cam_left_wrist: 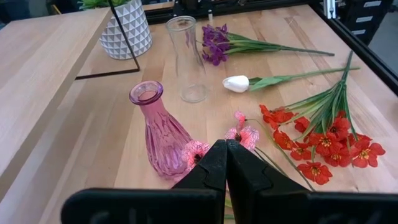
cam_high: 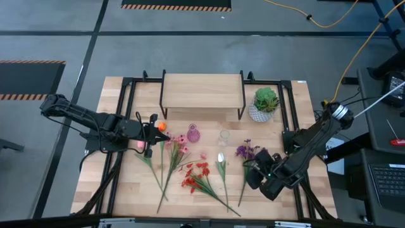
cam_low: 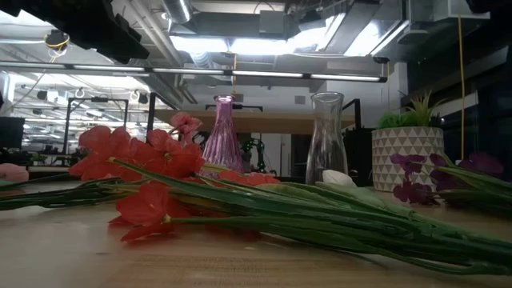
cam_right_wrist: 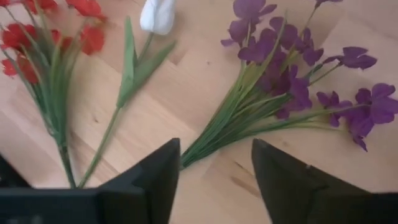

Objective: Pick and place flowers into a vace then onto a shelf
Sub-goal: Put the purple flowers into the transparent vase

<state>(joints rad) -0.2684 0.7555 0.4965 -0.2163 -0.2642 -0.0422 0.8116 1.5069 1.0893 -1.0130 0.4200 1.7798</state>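
Purple-bloomed green-stemmed sprig (cam_right_wrist: 273, 93) lies on the wooden desk (cam_right_wrist: 161, 118) just ahead of the right end effector (cam_right_wrist: 214, 180), whose spread fingers should straddle the bunched stems low before closing, while the left end effector (cam_left_wrist: 225, 163) waits shut.

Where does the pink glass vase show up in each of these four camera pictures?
High view: pink vase mid-table, just in front of the shelf.
Low view: centre-left, behind the red flowers.
Left wrist view: left of centre.
Right wrist view: not in it.
Shared landmark: the clear vase stands beside it.
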